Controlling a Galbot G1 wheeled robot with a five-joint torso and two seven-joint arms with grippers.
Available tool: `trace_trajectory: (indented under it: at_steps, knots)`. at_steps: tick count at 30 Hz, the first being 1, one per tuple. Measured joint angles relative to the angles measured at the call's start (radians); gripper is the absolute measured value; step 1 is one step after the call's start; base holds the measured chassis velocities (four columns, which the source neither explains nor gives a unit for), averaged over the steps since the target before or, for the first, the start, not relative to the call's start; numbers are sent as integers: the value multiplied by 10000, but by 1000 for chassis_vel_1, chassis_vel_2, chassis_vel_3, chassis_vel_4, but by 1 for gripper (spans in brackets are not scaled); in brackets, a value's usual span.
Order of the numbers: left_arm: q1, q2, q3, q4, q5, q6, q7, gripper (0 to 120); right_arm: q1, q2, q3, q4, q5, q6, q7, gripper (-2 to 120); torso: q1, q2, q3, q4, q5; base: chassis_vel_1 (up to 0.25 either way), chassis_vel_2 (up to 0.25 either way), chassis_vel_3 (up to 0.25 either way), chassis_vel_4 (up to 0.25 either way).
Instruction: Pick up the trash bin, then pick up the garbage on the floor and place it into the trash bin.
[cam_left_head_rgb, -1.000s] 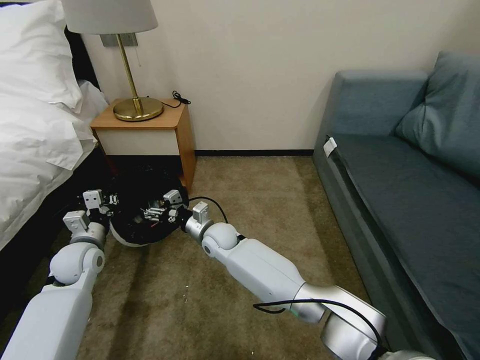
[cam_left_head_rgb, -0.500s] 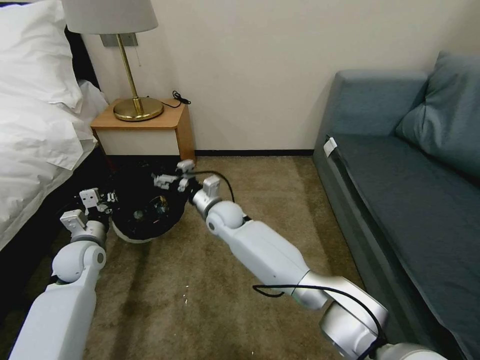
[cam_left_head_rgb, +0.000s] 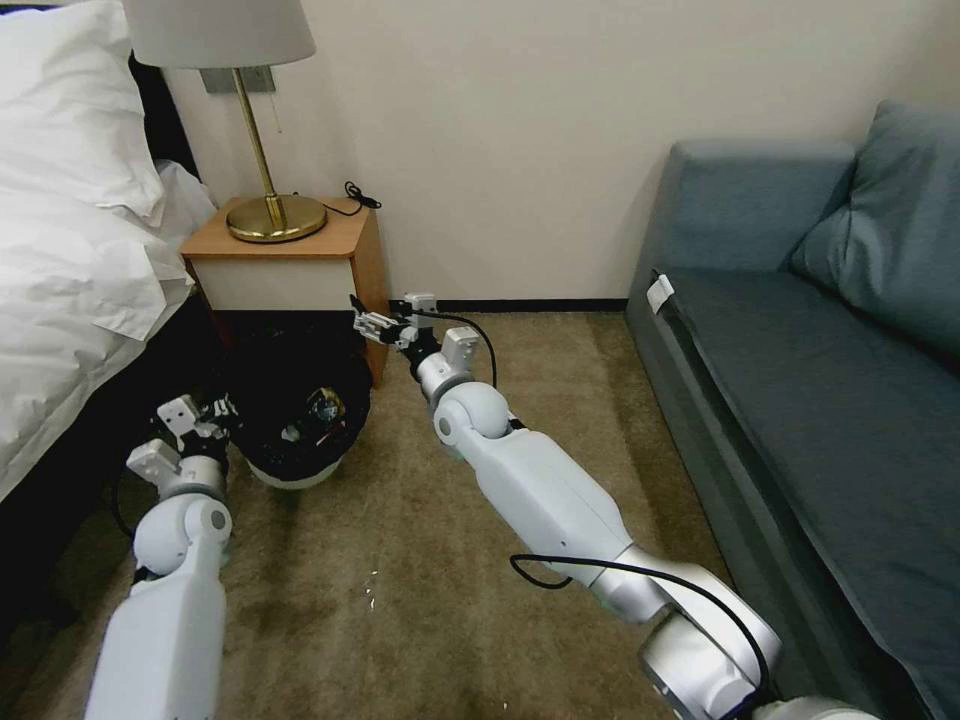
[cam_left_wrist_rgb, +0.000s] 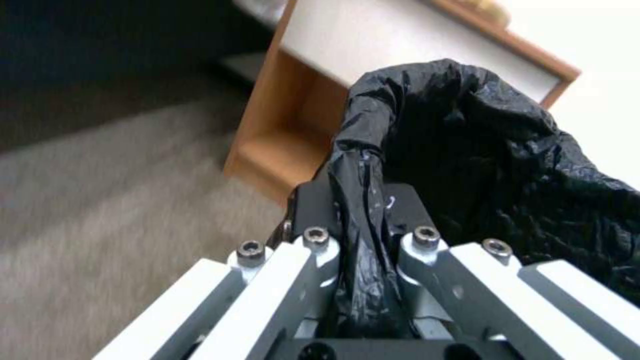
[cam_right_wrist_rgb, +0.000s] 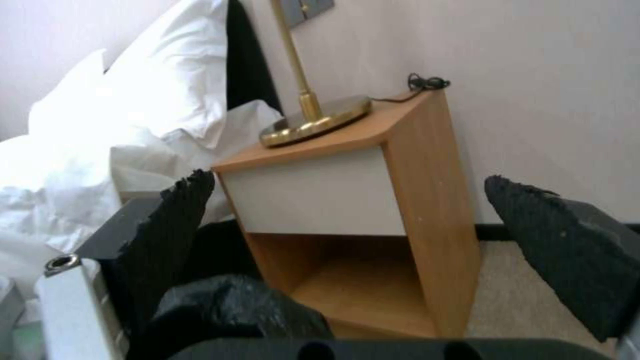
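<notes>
Left gripper (cam_left_wrist_rgb: 363, 240) has its jaws clamped on the black liner at the rim of the trash bin (cam_left_head_rgb: 290, 470), which sits beside the nightstand (cam_left_head_rgb: 300, 255), while the right gripper (cam_left_head_rgb: 375, 325) hangs above it, jaws apart and empty. The bin looks upright, mouth up, long axis vertical. Garbage (cam_left_head_rgb: 322, 405) shows inside and only small scraps on the carpet, so the job looks nearly done.

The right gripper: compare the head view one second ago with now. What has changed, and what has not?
The right gripper was down inside the trash bin. It has since lifted out, empty and open, and moved away towards the nightstand. The bin has lowered and tipped upright, with litter visible inside. The left gripper stays shut on the bin's black liner at its rim. Lamp, bed and sofa are unchanged.
</notes>
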Motion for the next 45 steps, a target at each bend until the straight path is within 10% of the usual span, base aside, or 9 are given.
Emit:
trace_trajectory:
  at_steps: [38, 45]
  knots:
    - [-419, -246, -356, 1368, -1121, 194, -538, 6, -670, -109, 158, -9, -395, 270, -470, 100, 0, 0, 0, 0, 0, 0, 0, 0, 0]
    - [-276, -164, -374, 1148, -1220, 292, -613, 30, -690, -52, 146, 16, -431, 271, -457, 100, 0, 0, -1, 1, -2, 0, 0, 0, 0]
